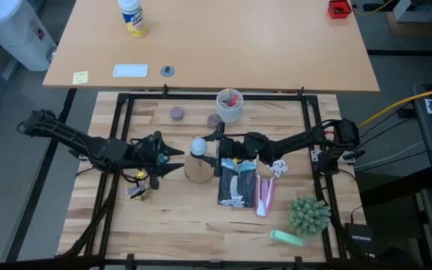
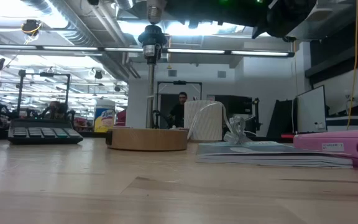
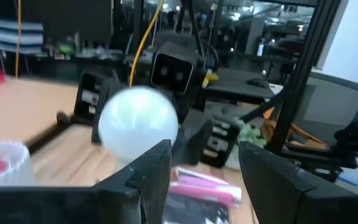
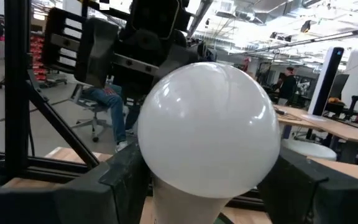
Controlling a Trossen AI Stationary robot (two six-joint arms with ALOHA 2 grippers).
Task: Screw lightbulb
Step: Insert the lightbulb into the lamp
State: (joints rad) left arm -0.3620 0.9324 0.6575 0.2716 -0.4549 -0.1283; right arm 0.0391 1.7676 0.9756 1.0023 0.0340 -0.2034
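Note:
The white frosted lightbulb [image 1: 199,146] stands upright, its globe up, over the round wooden stand [image 1: 198,172]. In the low view its silvery screw base [image 2: 156,9] is at the mouth of the black socket [image 2: 153,40] on the stand's post; whether it is threaded in, I cannot tell. My right gripper [image 1: 211,148] reaches in from the table's right and is shut on the bulb. My left gripper [image 1: 177,158] hovers just left of the bulb, pointing level at it, open [image 3: 207,171] and apart from it. My right gripper pinches the lightbulb between its two fingers [image 4: 126,177], one on each side of the globe's lower part [image 4: 166,186], where it narrows to the neck. The fingers come level from the table's right side. The bulb stands upright over the socket, its base down.
A white cup with red items [image 1: 229,105] stands behind the stand, with two purple discs [image 1: 177,112] near it. A dark booklet [image 1: 237,186], a pink case [image 1: 265,193], a green plant [image 1: 309,215] and a green piece [image 1: 286,238] lie to the near right.

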